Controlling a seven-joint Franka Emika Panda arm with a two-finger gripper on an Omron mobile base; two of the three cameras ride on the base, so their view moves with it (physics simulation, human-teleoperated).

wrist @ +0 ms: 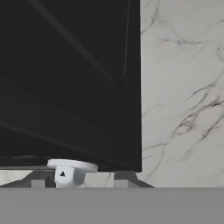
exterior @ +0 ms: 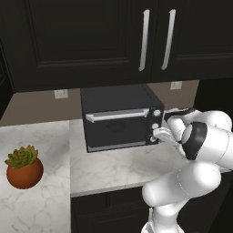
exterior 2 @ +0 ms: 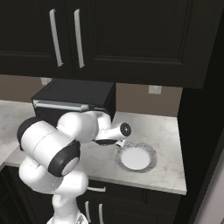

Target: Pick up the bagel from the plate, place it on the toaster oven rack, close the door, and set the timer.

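Note:
The black toaster oven (exterior: 118,98) stands on the marble counter with its door (exterior: 116,132) shut, so the toaster oven rack and the bagel are hidden. My gripper (exterior: 160,134) is at the oven's right knob panel. In the hand view my gripper (wrist: 81,179) has a small white knob (wrist: 72,168) between its dark fingertips, open around it. The plate (exterior 2: 151,152) sits on the counter to the right of the oven, and its white middle is bare.
A potted succulent (exterior: 24,167) stands on the counter at the left. Dark upper cabinets with silver handles (exterior: 144,40) hang above the oven. The counter's front edge (exterior: 109,187) runs just below my arm. A tall dark panel (exterior 2: 201,144) bounds the counter on the right.

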